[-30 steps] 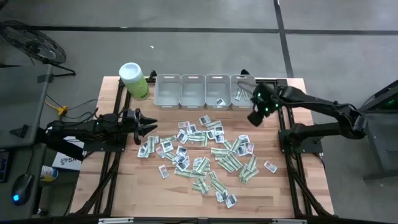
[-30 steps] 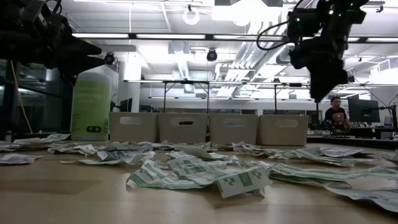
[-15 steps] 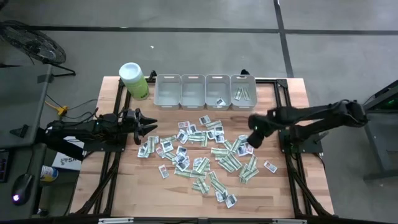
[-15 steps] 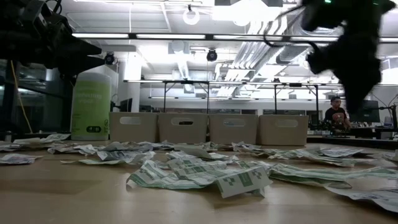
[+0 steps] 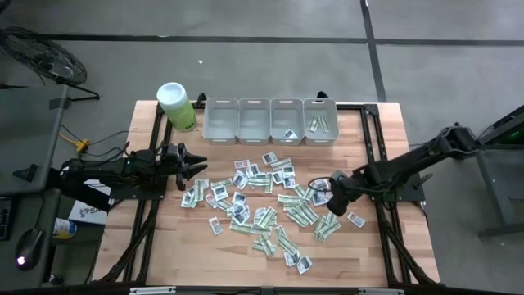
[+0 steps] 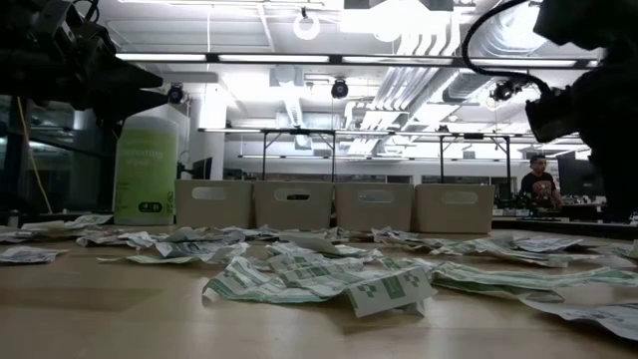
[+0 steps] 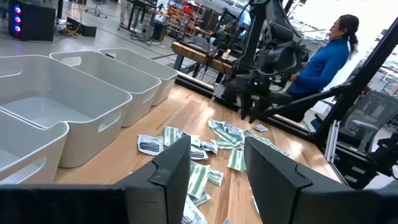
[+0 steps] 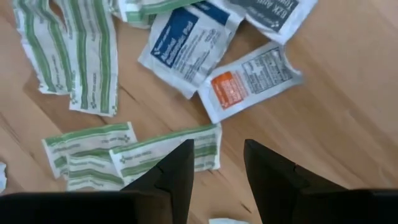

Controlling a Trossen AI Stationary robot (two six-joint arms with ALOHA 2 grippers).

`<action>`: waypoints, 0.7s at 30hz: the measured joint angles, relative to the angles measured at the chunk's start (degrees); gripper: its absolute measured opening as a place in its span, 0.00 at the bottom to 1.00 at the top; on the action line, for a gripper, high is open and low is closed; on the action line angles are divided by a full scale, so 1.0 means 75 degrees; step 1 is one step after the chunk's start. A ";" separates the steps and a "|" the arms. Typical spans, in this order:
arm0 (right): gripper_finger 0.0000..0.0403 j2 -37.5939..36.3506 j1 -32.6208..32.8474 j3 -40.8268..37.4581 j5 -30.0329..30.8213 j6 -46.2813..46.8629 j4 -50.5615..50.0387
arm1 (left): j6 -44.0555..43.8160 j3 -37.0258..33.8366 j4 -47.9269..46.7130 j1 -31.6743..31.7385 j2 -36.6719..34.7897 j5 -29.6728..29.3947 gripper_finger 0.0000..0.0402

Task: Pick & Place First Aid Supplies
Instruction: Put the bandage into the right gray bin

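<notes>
The first aid supplies (image 5: 270, 201) lie scattered as flat packets over the middle of the wooden table. Some are white squares, others green-and-white strips. My right gripper (image 5: 332, 202) hangs open, pointing down, above the pile's right side. Beneath it in the right wrist view lie green-and-white strips (image 8: 134, 155), a white packet with an orange print (image 8: 249, 81) and one with a blue print (image 8: 186, 43). Nothing sits between its fingers (image 8: 177, 177). My left gripper (image 5: 196, 166) waits open and level at the table's left, its fingers (image 7: 171, 171) empty.
Several grey bins (image 5: 270, 120) stand in a row at the far edge. The third holds a packet (image 5: 289, 133) and the fourth holds strips (image 5: 319, 124). A lime-green canister (image 5: 176, 106) stands at the far left. A person (image 7: 326, 56) sits beyond the table.
My right gripper has swung from above the far-right bin toward the table's near edge and has come down over the right side of the packet pile, its wrist turning on the way. The packets have not moved.
</notes>
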 joint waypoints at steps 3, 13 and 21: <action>0.33 0.0032 0.0224 0.0000 0.0085 0.0309 0.0002 | -0.0001 -0.0001 0.0000 0.0000 0.0000 -0.0001 0.37; 0.33 0.1120 0.0681 0.0000 0.0023 0.0772 0.0548 | 0.0000 0.0000 0.0000 0.0000 0.0000 0.0000 0.37; 0.33 0.1781 0.0675 0.0051 -0.0057 0.0870 0.0623 | 0.0000 -0.0002 0.0000 0.0000 0.0000 0.0000 0.37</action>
